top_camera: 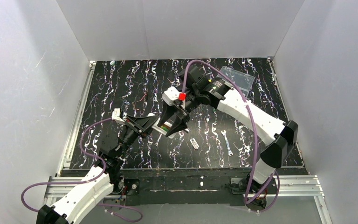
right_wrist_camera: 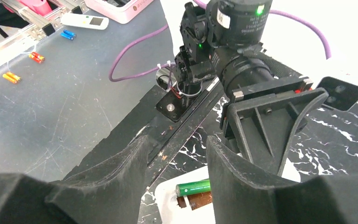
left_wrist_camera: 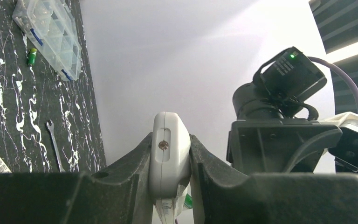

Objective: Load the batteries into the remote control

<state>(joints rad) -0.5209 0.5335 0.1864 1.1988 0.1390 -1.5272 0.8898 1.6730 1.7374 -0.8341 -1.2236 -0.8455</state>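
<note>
While left pincer (left_wrist_camera: 170,151) clamps white remote control (left_wrist_camera: 169,135), green battery (right_wrist_camera: 193,188) inside.

Top camera looked down from behind; wrist cameras sat close behind left tool (left_wrist_camera: 170,140) and right tool (right_wrist_camera: 177,141), sharing the remote control (left_wrist_camera: 169,168).

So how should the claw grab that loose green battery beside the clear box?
Probably across its middle, straight down from above. The battery lies flat, a slim cylinder that could roll, so squeeze its long sides. The clear box sits close beside it, so room there looks tight.
</note>
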